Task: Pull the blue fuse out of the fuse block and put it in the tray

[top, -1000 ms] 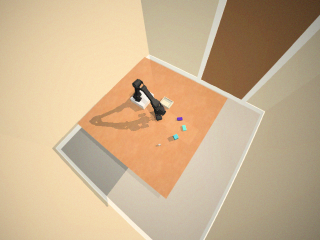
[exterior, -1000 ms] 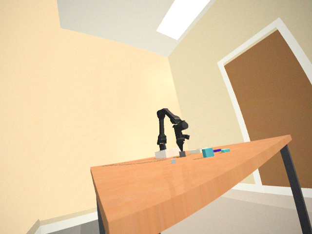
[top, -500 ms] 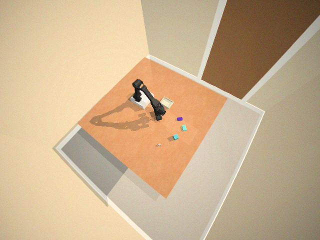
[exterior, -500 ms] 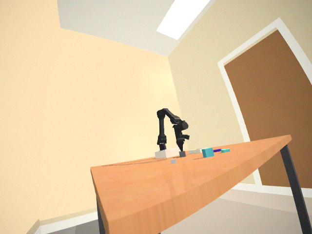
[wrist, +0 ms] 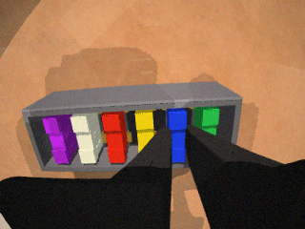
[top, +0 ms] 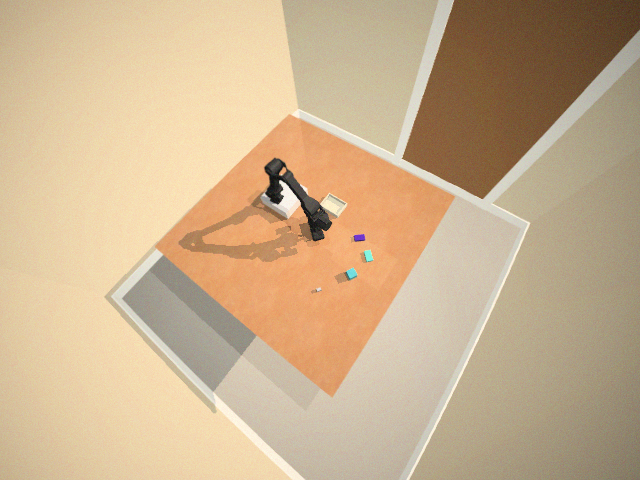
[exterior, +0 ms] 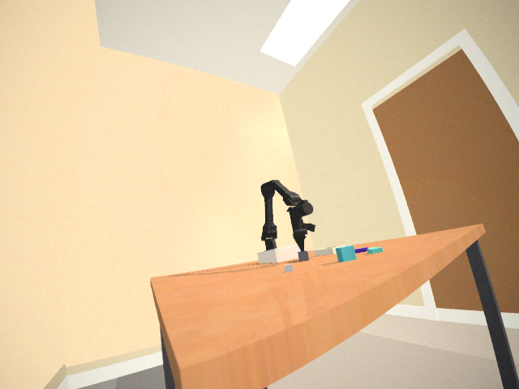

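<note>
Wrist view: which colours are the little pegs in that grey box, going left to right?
Purple fuse → white fuse → red fuse → yellow fuse → blue fuse, with the gripper shut on it → green fuse.

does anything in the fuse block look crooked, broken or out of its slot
Nothing stands out. In the wrist view all six fuses stand upright in a row in the fuse block, and the gripper is shut on the blue fuse, which looks seated.

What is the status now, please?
Claw shut on blue fuse. Fuse not lifted, sits in block. Yellow fuse and green fuse close beside the fingers.
</note>
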Tool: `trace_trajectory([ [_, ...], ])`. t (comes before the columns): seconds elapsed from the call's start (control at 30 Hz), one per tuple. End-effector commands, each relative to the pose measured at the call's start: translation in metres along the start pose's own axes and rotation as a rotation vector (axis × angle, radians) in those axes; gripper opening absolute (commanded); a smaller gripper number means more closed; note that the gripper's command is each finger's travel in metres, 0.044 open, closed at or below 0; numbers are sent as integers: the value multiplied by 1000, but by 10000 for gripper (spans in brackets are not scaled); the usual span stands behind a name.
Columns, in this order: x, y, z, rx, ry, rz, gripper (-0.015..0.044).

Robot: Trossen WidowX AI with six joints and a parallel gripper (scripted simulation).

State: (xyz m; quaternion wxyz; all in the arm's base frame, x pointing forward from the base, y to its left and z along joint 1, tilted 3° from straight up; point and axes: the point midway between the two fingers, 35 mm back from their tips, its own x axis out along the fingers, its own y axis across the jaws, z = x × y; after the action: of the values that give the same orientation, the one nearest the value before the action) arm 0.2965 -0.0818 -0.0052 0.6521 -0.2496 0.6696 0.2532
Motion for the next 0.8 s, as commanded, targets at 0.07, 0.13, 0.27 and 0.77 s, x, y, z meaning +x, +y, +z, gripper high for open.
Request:
trace_trajectory([
  [0.07, -4, 0, 0, 0, 0, -1, 0],
  [0.13, -5, 0, 0, 0, 0, -2, 0],
  [0.27, -7, -1, 0, 0, 0, -2, 0],
  [0.77, -14, -1, 0, -1, 1, -2, 0],
])
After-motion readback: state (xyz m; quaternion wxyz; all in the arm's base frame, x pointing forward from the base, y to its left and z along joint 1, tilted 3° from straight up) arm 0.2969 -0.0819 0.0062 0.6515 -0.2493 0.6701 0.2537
